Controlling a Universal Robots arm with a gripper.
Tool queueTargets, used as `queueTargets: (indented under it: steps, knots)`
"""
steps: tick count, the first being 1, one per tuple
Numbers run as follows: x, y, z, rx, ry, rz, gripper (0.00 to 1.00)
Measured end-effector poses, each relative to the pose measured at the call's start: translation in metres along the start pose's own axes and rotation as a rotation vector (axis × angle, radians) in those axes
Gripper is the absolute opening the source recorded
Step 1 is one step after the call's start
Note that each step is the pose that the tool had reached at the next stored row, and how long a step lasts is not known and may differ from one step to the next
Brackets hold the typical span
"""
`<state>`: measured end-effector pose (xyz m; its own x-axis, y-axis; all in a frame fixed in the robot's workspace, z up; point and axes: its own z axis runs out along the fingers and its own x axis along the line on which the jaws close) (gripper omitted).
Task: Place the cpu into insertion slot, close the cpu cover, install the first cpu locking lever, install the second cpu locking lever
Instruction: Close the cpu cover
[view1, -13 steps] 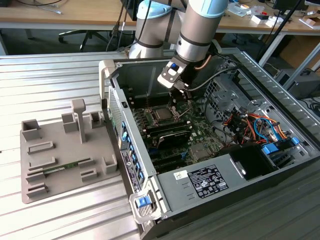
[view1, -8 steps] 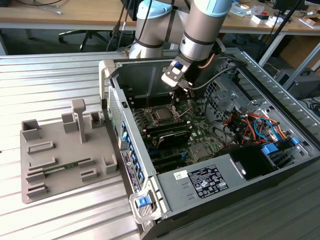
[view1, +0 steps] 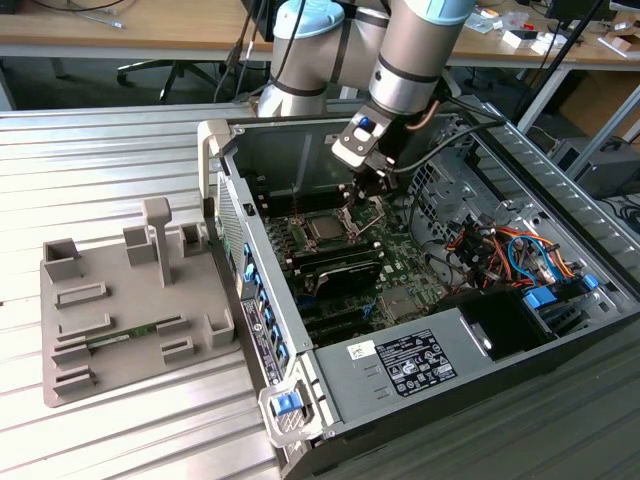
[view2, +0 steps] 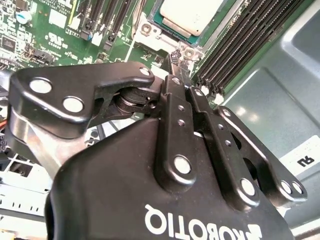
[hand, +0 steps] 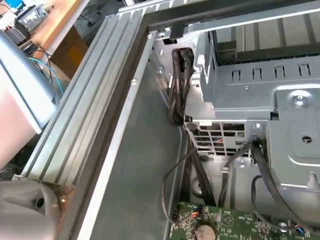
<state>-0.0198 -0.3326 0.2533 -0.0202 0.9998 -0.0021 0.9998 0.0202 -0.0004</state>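
My claw (view2: 175, 56), pressed together with nothing visibly between its tips, hangs tip-down right at one corner of the slot (view2: 149, 35), and the cpu (view2: 189, 12) sits flat inside that slot, just beyond the tips, so I judge the work lies straight ahead of them.

a robotics lab or workshop — a robot arm (view1: 410, 60) reaches into an open computer case (view1: 255, 290) on a ribbed aluminium counter (view1: 100, 160), a grey parts fixture (view1: 70, 350) lies near the counter's edge, and behind stand cluttered wooden desks (view1: 120, 35) with a chair base (view1: 160, 70) beneath.
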Motion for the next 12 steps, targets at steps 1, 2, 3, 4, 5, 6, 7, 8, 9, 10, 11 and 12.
queueTargets:
  steps: [1,2,3,4,5,6,7,8,9,10,11,12]
  knots:
    - [0.0000,0.0010,-0.0005,0.0009,0.0001,0.000,0.10]
    - [0.0000,0.0018,-0.0008,0.0017,0.0002,0.000,0.10]
    - [-0.0001,0.0029,-0.0011,0.0029,0.0001,0.000,0.10]
    - [-0.0001,0.0043,-0.0016,0.0043,0.0001,0.000,0.10]
    - [-0.0001,0.0057,-0.0017,0.0057,0.0003,0.000,0.10]
    - [-0.0002,0.0077,-0.0019,0.0082,0.0001,0.000,0.10]
    - [-0.0002,0.0095,-0.0020,0.0103,0.0001,0.000,0.10]
    - [-0.0003,0.0109,-0.0021,0.0118,0.0001,0.000,0.10]
    - [-0.0003,0.0122,-0.0021,0.0131,0.0002,0.000,0.10]
    - [-0.0003,0.0136,-0.0021,0.0148,0.0002,0.000,0.10]
    - [-0.0003,0.0149,-0.0021,0.0164,0.0002,0.000,0.10]
    - [-0.0004,0.0173,-0.0021,0.0194,0.0002,0.000,0.10]
